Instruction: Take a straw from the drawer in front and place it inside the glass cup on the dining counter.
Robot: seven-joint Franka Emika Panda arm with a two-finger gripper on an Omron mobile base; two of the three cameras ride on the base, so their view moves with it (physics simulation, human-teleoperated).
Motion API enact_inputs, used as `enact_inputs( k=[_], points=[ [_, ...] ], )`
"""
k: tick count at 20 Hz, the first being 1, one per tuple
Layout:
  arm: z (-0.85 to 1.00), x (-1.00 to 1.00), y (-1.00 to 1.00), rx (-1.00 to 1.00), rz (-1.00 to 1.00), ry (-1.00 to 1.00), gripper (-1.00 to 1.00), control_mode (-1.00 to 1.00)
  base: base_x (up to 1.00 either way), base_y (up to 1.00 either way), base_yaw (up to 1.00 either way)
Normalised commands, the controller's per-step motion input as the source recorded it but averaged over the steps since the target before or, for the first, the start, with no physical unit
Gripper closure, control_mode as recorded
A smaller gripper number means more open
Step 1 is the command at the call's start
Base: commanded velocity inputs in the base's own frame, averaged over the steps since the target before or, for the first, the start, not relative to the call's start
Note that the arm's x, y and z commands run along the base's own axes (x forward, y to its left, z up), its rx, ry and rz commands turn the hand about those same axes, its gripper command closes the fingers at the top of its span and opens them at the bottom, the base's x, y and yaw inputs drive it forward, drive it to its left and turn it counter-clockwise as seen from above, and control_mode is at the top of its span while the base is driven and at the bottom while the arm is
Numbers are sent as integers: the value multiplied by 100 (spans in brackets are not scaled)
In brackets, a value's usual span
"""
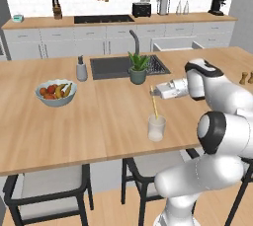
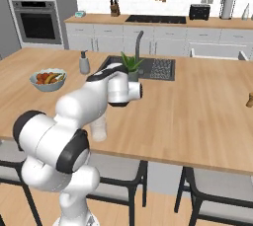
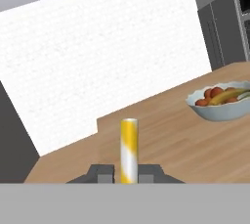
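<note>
- On the dining counter [image 1: 59, 126] we see a fruit bowl [image 1: 56, 92] well to the left, a grey soap bottle [image 1: 81, 69] beside the dark sink [image 1: 111, 66], and a potted plant [image 1: 138, 68] at the sink's front edge, just behind the arm's hand.
- Nothing stands between the glass cup [image 1: 156, 128] and the hand above it; two small brown shakers [image 1: 246, 78] sit close together at the right edge.
- The gripper [image 1: 154, 91] reaches sideways from the arm, its jaws clamped together on the straw [image 1: 154, 103].
- In the left base view we find the straw close to upright, its long axis running down from the fingers with a slight lean, its lower end at the cup's mouth; whether it touches the rim we cannot tell.
- From the hand view the straw [image 3: 129, 149] rises between the two fingertips [image 3: 103, 173], yellow with pale bands.
- The bowl holds bananas and reddish fruit; the cup looks whitish and see-through.
</note>
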Motion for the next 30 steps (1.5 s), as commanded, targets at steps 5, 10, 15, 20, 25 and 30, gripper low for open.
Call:
enact_inputs(
  k=[5,10,15,20,25,30],
  points=[
    [-19,26,-4,0,0,0,100,-100,0,0,0],
    [-22,20,-24,0,0,0,100,-100,0,0,0],
    [-21,15,-11,0,0,0,100,-100,0,0,0],
    [-26,13,0,0,0,0,100,-100,0,0,0],
    [-28,5,0,0,0,-2,100,-100,0,0,0],
    [-19,5,0,0,2,-6,100,-100,0,0,0]
  ],
)
